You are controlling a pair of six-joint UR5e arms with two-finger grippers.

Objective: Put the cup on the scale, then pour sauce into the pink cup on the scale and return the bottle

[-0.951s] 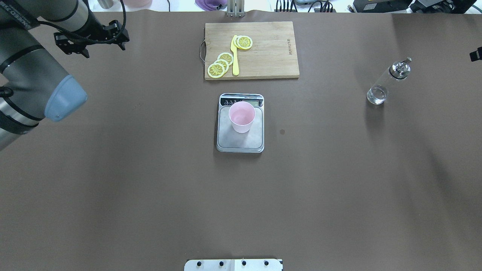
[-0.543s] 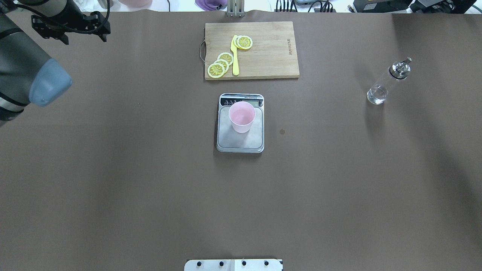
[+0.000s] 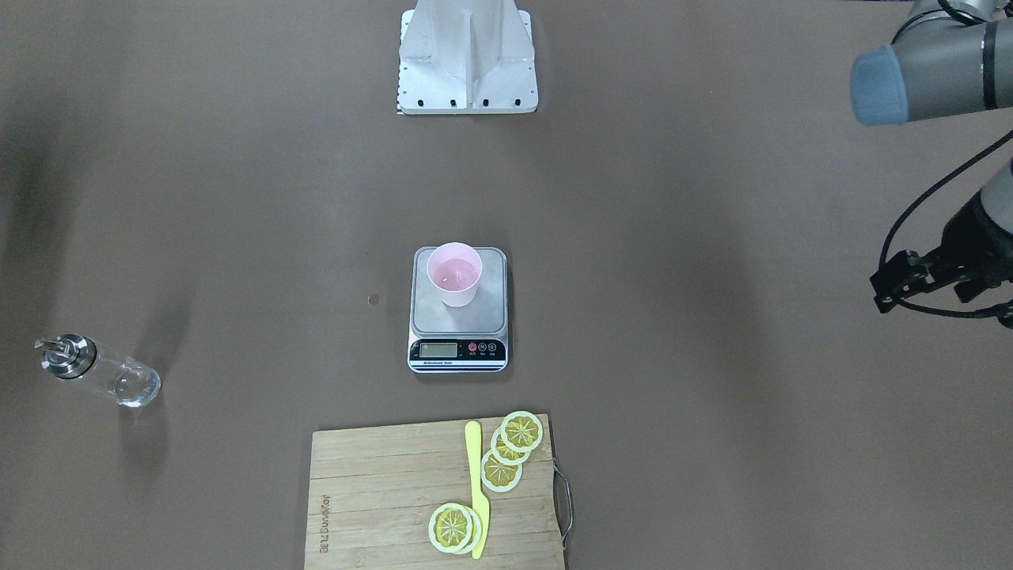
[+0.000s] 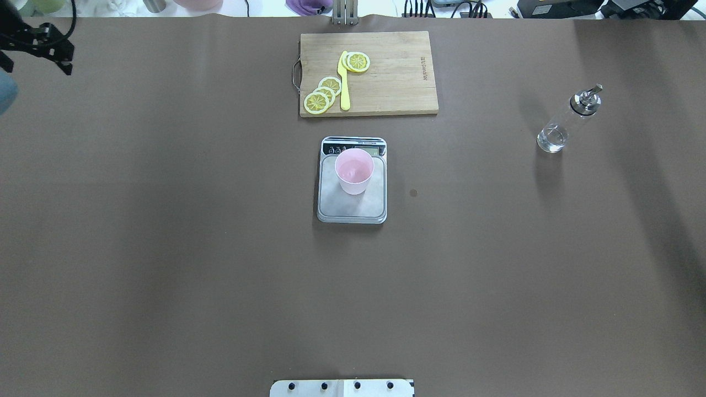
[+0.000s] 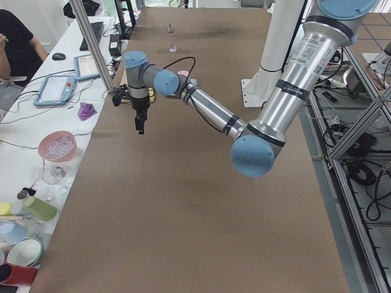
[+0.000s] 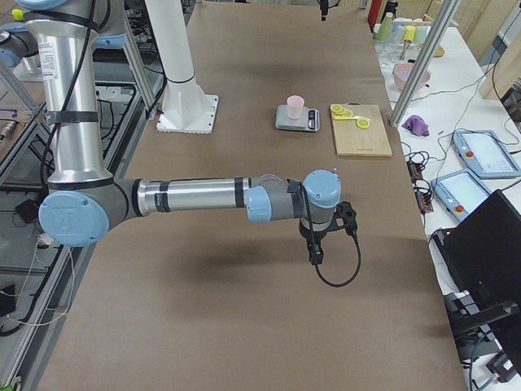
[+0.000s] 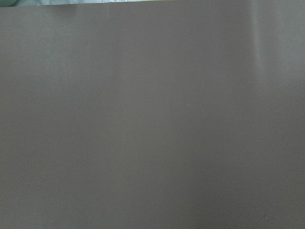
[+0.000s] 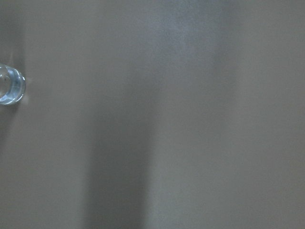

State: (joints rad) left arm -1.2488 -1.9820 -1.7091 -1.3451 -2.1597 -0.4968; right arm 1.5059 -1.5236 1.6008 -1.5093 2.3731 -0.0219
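The pale pink cup [image 4: 354, 171] stands upright on the silver scale [image 4: 352, 207] at the table's middle, also in the front view [image 3: 454, 274]. The clear glass bottle [image 4: 567, 120] with its silver spout stands alone on the table at the right, a little clear sauce in its bottom; its base shows at the right wrist view's left edge [image 8: 10, 86]. My left gripper [image 5: 140, 124] hangs over the table's far-left corner, far from the cup. My right gripper [image 6: 315, 256] hangs over bare table, away from the bottle. I cannot tell whether either is open or shut.
A wooden cutting board [image 4: 368, 73] with lemon slices [image 4: 323, 95] and a yellow knife [image 4: 344, 82] lies behind the scale. The robot's base plate [image 4: 342, 387] is at the front edge. Bowls and cups stand on a side bench [image 5: 36, 201].
My left arm has drawn back to the left and almost out of the overhead view. The cup, scale and bottle have not moved.
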